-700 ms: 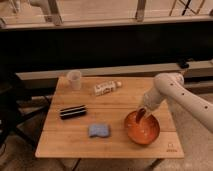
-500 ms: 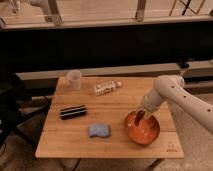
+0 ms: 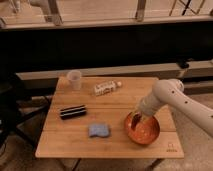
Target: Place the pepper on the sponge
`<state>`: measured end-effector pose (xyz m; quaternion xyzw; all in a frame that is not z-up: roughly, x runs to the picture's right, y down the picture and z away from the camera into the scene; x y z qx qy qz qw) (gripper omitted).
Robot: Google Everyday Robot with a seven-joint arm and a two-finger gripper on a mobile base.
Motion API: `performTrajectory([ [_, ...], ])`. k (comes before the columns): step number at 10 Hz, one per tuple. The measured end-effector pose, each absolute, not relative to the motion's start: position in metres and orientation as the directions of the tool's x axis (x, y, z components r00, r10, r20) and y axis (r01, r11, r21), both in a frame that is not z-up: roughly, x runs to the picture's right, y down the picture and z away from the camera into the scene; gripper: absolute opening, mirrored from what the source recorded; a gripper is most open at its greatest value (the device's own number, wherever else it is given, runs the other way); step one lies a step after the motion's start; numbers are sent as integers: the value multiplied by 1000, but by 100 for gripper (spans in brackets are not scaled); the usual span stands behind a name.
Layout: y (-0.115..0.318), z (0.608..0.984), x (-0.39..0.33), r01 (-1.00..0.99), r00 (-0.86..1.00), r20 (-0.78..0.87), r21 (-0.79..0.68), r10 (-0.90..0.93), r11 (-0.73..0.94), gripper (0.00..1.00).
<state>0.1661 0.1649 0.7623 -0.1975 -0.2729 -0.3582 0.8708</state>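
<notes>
The light blue sponge (image 3: pixel 99 130) lies flat on the wooden table (image 3: pixel 107 145), near the front and left of centre. To its right stands an orange-red bowl (image 3: pixel 143 130). My gripper (image 3: pixel 136 120) reaches down from the right into the left part of this bowl, at the end of the white arm (image 3: pixel 167 97). The pepper is held between the gripper fingers: I can make it out as a dark red shape against the bowl. About a hand's width of bare table separates the sponge from the bowl.
A black bar with a white stripe (image 3: pixel 73 111) lies left of the sponge, further back. A translucent cup (image 3: pixel 74 79) stands at the back left corner. A small bottle (image 3: pixel 106 88) lies on its side at the back centre. A dark wall runs behind the table.
The gripper has shifted slightly left. Nothing on the table has moved.
</notes>
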Motion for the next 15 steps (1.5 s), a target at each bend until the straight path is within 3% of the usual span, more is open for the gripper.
performTrajectory([
  [8, 212, 740, 91, 696, 629, 618, -177, -472, 696, 0],
  [15, 224, 739, 34, 713, 607, 624, -154, -492, 684, 0],
])
